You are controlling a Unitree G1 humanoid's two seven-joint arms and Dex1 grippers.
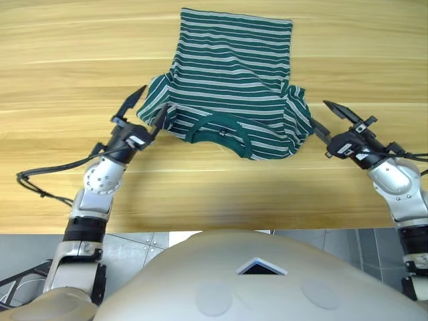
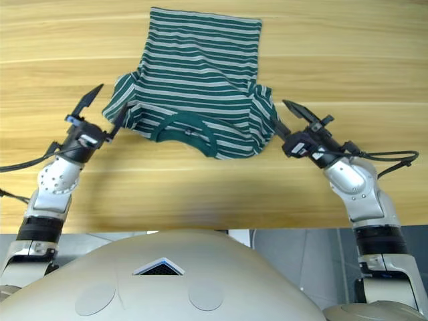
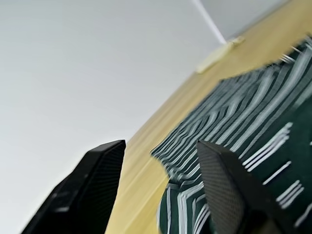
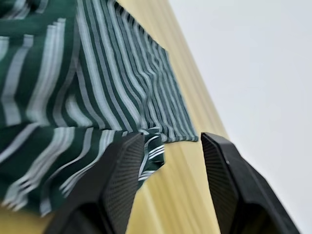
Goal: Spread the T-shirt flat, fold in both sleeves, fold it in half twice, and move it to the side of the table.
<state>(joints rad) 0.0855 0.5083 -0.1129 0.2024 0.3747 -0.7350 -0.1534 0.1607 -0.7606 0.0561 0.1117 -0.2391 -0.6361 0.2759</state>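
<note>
Nearest the robot, the left pincer [image 1: 154,97] has its fingers spread apart, the inner one against the left shoulder edge of the T-shirt [image 1: 234,73]. The right pincer [image 1: 319,112] is likewise apart, its inner finger at the right shoulder edge. Between them the green, white-striped shirt lies on the wooden table [image 1: 67,53], collar towards the robot, both sleeves bunched in at the shoulders, the body running back to a straight hem at the far side.
</note>
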